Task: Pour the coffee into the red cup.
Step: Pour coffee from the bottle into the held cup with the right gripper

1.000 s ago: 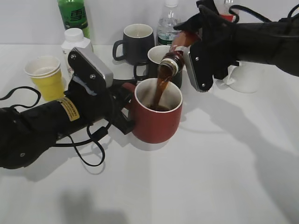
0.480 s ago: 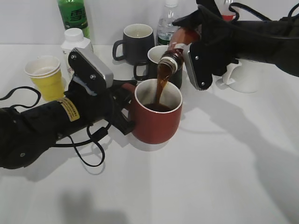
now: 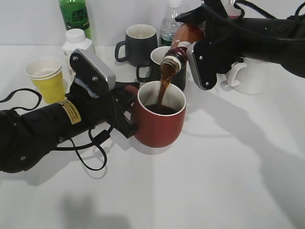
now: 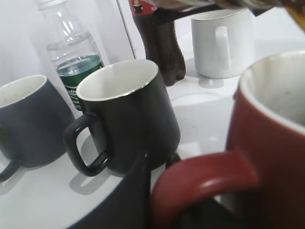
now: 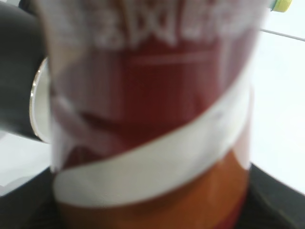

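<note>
The red cup stands mid-table, with brown coffee inside. My left gripper is shut on its loop handle; the cup's wall and cream inside show at the right of the left wrist view. My right gripper is shut on the small brown coffee bottle, tipped mouth-down over the cup. A brown stream falls from the bottle's mouth into the cup. The bottle's label with its white swoosh fills the right wrist view.
Two black mugs stand just behind the red cup; the nearer one is close to my left fingers. Also here are a white mug, a water bottle, yellow paper cups, a green bottle and a white-capped container.
The right gripper has tipped the coffee bottle a little steeper and raised its base. The stream keeps running into the red cup. The left arm and cup have not moved.
</note>
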